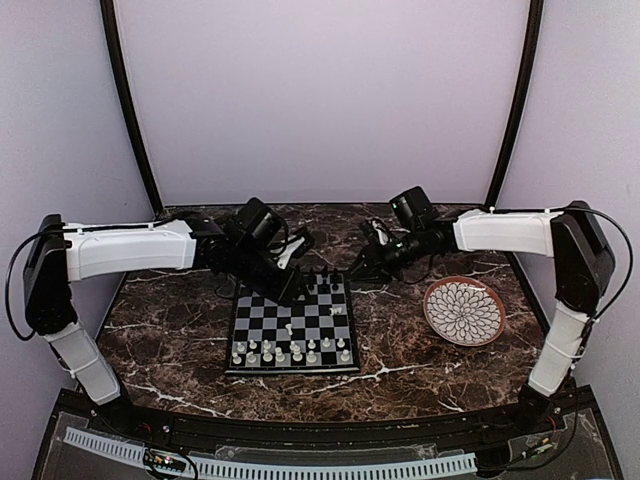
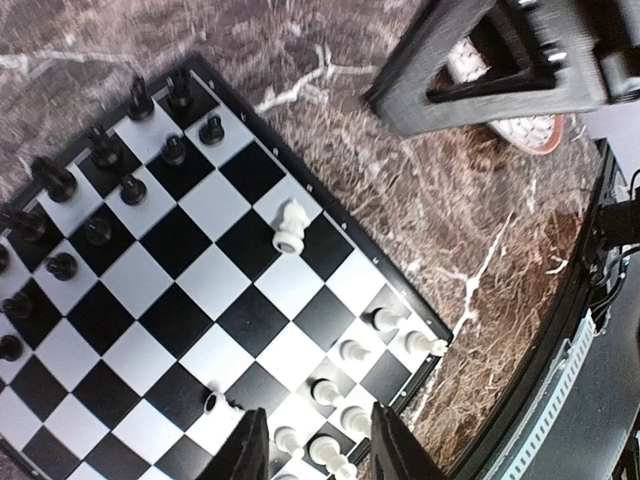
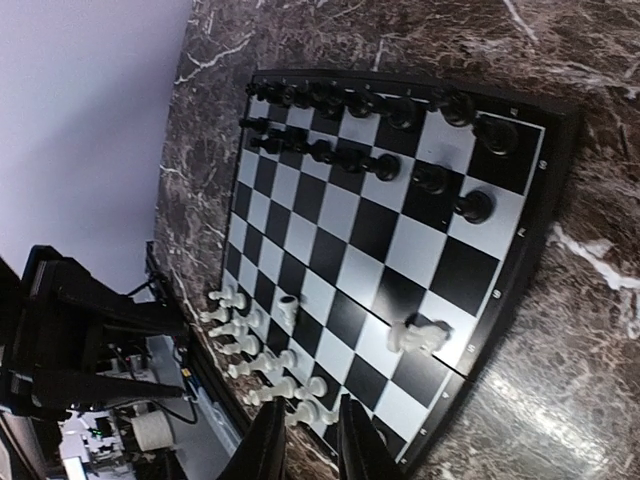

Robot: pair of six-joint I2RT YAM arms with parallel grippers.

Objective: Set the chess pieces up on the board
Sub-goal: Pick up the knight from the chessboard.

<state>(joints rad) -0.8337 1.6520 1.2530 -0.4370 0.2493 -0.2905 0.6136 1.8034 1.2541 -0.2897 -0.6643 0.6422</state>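
The board [image 1: 290,325] lies mid-table. Black pieces [image 3: 370,110] stand in two rows at its far end, and cream-white pieces [image 1: 290,350] in two rows at its near end. A white knight [image 2: 289,225] lies alone near the right edge and also shows in the right wrist view [image 3: 420,333]. One small white piece [image 2: 222,405] lies toppled on a middle square. My left gripper [image 2: 318,455] is open and empty above the board's middle. My right gripper [image 3: 310,445] hovers off the far right corner [image 1: 365,265], its jaws narrowly apart and holding nothing.
A round white petal-patterned plate [image 1: 463,310] with a brown rim sits on the marble table right of the board. The right arm's gripper [image 2: 500,60] shows at the top of the left wrist view. Curved black posts and pale walls close in the back.
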